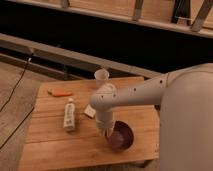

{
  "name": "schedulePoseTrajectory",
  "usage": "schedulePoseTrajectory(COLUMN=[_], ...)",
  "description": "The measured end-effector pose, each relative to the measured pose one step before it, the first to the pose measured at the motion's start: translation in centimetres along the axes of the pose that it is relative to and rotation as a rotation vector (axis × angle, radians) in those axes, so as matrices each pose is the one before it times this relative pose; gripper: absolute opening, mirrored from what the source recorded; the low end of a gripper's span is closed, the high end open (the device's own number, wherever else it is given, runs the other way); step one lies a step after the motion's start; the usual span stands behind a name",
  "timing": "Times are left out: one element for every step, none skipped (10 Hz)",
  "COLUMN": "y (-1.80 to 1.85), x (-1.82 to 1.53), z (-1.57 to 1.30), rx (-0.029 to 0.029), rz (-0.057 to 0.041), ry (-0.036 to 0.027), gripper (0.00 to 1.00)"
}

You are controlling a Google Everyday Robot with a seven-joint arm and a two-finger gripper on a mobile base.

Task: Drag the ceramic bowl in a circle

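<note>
The gripper (107, 131), its hold impossible to tell, reaches down to the left rim of the bowl (122, 138), which lies just right of it near the front edge of the table (50, 145).

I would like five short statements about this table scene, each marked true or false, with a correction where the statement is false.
1. The white cup stands at the far edge of the wooden table. True.
2. The ceramic bowl sits close to the table's near edge. True.
3. The gripper hangs above the white cup. False: it is down at the bowl's rim, on the side toward the bottle.
4. The bottle stands upright. False: it lies on its side on the table.
5. The orange object lies inside the bowl. False: it lies on the bare table beyond the bottle, well apart from the bowl.
</note>
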Motion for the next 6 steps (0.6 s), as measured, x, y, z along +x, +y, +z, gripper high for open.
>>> schedulePoseTrajectory(y=[-0.935, -1.232, -0.741, -0.890, -0.763, -0.817], x=[-0.285, -0.627, -0.516, -0.780, -0.769, -0.945], z=[-0.294, -0.393, -0.232, -0.320, -0.178, -0.162], rx=[0.00016, 0.00179, 0.00068, -0.00390, -0.00321, 0.00111], rz=[0.02566, 0.02713, 0.01623, 0.02187, 0.01651, 0.01262], ry=[-0.00903, -0.01493, -0.01006, -0.01367, -0.01079, -0.01302], gripper=[0.00, 0.00, 0.00, 0.00, 0.00, 0.00])
